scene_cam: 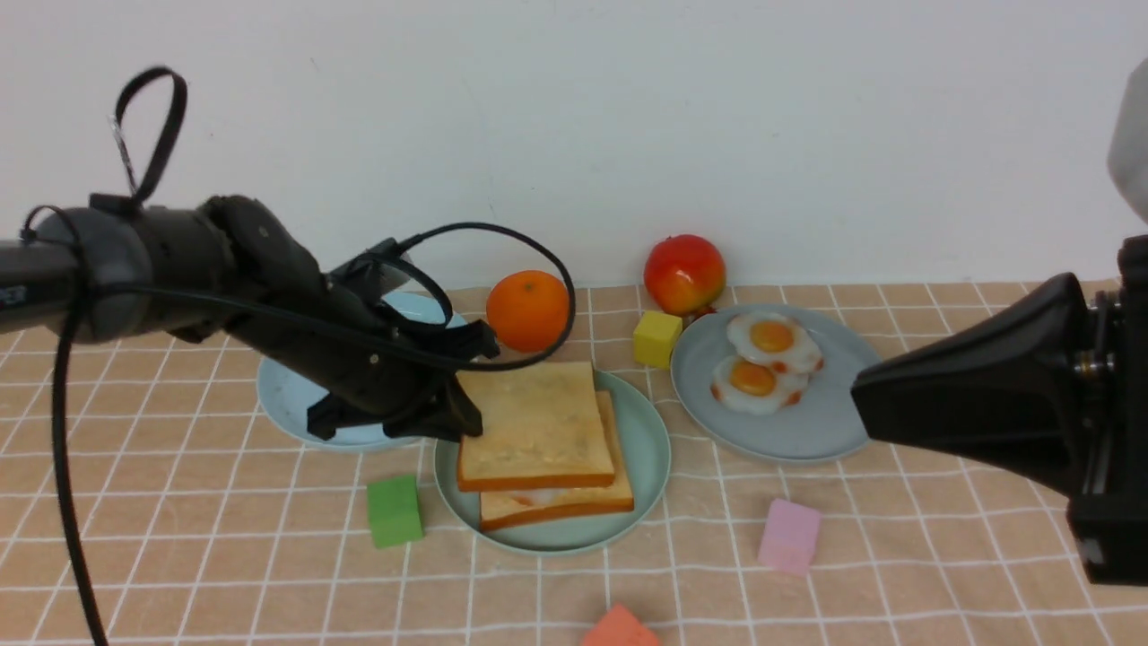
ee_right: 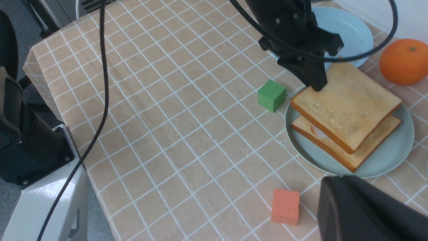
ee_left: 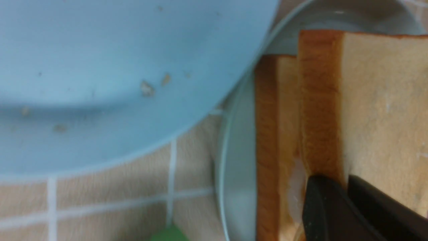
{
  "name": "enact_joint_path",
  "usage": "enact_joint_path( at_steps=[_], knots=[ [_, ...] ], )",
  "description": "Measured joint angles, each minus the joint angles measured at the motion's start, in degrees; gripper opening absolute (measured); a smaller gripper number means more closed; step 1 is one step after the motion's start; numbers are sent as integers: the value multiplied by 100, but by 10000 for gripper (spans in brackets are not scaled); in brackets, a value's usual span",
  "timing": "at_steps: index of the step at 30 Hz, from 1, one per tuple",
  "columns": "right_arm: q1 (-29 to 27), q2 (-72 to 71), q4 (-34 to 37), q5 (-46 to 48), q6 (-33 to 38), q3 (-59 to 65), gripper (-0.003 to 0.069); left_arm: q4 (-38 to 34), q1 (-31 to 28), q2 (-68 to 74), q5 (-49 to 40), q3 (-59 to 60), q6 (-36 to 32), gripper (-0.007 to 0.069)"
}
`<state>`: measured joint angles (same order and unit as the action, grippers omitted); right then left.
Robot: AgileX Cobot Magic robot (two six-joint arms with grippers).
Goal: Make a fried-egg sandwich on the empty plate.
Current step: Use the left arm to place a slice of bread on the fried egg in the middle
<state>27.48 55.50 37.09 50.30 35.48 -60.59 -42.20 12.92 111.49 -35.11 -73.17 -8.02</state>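
The fried-egg sandwich lies on the mint-green plate. Its top toast slice sits shifted over the bottom slice, and a bit of white egg shows between them. My left gripper is at the sandwich's left edge. Its black fingers are shut together against the top slice's crust, and I see nothing pinched between them. My right gripper hangs shut and empty above the cloth, to the right of the grey-blue plate.
A sky-blue plate lies under the left arm. The grey-blue plate holds two fried eggs. An orange and an apple sit at the back. Yellow, green, pink and orange-red cubes lie around.
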Motion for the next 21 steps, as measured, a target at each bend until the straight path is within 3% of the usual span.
enact_joint_path(
  at_steps=[6,10,14,17,21],
  knots=[
    [0,0,0,-6,0,0,13,-317,0,118,-7,0,-297,22],
    [0,0,0,-56,5,0,17,-325,0,118,-46,0,-304,84],
    [0,0,6,-95,17,0,21,-307,0,118,-96,0,-304,215],
    [0,0,6,-95,17,0,25,-237,0,118,-214,-12,-304,364],
    [0,0,-8,-101,17,0,30,45,-19,111,-618,-187,-304,477]
  ],
)
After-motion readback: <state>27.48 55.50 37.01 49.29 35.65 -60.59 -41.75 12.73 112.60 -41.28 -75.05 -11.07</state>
